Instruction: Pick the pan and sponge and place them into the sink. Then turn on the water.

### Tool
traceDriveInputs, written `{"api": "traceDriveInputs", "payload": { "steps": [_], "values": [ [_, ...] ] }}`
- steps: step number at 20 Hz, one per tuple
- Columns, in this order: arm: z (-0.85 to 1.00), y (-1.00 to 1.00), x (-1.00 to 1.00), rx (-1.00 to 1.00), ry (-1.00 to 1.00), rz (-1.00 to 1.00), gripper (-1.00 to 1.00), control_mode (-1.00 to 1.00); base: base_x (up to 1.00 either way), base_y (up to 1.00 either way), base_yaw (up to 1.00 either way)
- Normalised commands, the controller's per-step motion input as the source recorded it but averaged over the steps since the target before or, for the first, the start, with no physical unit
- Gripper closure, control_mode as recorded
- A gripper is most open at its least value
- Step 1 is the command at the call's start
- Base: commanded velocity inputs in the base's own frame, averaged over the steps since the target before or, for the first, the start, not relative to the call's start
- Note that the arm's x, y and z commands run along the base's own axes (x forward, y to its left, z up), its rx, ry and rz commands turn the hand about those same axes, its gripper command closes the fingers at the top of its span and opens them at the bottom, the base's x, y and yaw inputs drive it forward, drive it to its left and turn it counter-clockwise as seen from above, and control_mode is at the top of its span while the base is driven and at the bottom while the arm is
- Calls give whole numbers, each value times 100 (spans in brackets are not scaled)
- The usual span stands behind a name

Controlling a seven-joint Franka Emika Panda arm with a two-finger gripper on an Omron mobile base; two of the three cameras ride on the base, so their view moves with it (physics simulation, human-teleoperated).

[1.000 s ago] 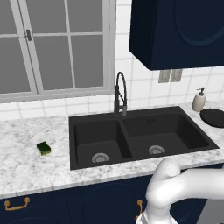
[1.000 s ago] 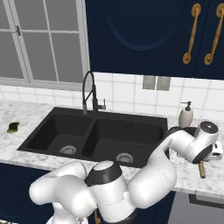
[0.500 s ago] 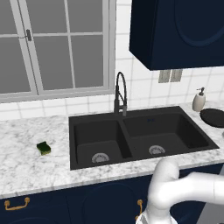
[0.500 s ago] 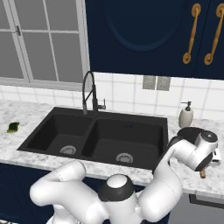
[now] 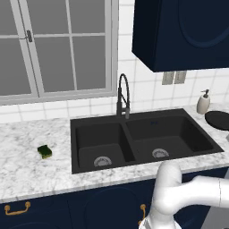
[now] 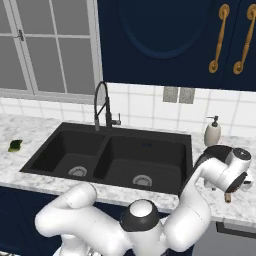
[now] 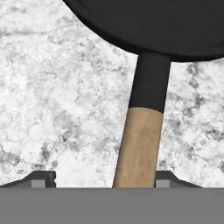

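So I'm on the first step here, grabbing the pan, which sits on the marble worktop off at the right edge of the left base view, just past the sink and near the soap bottle. In the hand view the pan's brown handle runs straight down the middle of the frame and passes between the two tips of the claw, one at lower left and one at lower right. The tips look spread with a gap only on the left of the handle, so I'd say it's straddling the handle but not pinching it yet. Next move, I reckon, is to squeeze shut on the wood, lift clear of the worktop and swing left over a basin. The sponge is still way over at the left of the frame on the worktop, well apart from everything, so that's a later trip, then the faucet.
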Motion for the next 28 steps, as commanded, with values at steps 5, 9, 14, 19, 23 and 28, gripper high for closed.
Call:
{"api": "traceDriveInputs", "payload": {
  "steps": [5,9,14,19,23,28],
  "values": [
    [-73,12,7,0,3,6,100,-100,0,0,0],
    [-23,62,-20,1,-13,0,100,-100,0,0,0],
    [-4,100,-23,0,-20,4,100,-100,0,0,0],
    [30,100,0,-8,-19,20,100,-100,0,0,0],
    [15,100,0,-15,-5,30,100,-100,0,0,0],
    [-3,80,23,-5,0,38,100,-100,0,0,0]
  ]
}}
